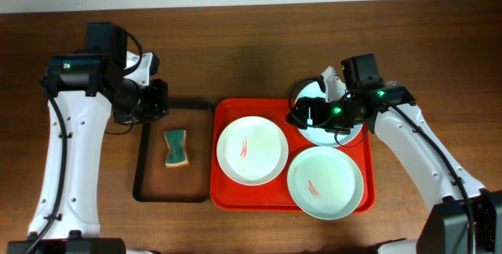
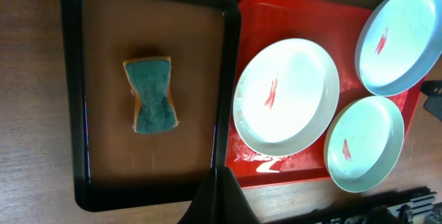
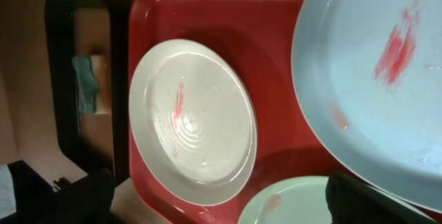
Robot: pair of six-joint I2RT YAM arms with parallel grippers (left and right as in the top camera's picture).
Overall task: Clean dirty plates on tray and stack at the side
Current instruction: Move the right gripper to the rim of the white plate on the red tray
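Clearly, the three round glossy dirty plates (image 1: 251,150), white to pale mint with red smears, lay inside the large red rectangular plastic tray (image 1: 227,195). The left gripper (image 2: 219,195) was fully closed on nothing beside the narrow black tray (image 2: 69,99). The right gripper (image 3: 221,198) stood wide apart and empty over the rear plate.

Table: brown wooden tabletop (image 1: 251,50), grained, low satin sheen.
Large tray: red rectangular plastic tray (image 1: 225,199), smooth and glossy, with glints on the rim ahead of the left gripper (image 2: 217,186).
Plates: white round plate (image 1: 251,150), pale mint round plate (image 1: 325,182) and pale bluish round plate (image 3: 373,79) just beneath the right gripper (image 3: 217,200); all smooth, glossy and glazed-looking.
Small tray: narrow black tray (image 1: 140,168) with a shiny plastic-looking rim and a matt brown base.
Sponge: green-topped yellow sponge (image 1: 177,147), rough fibrous top over a foam body.
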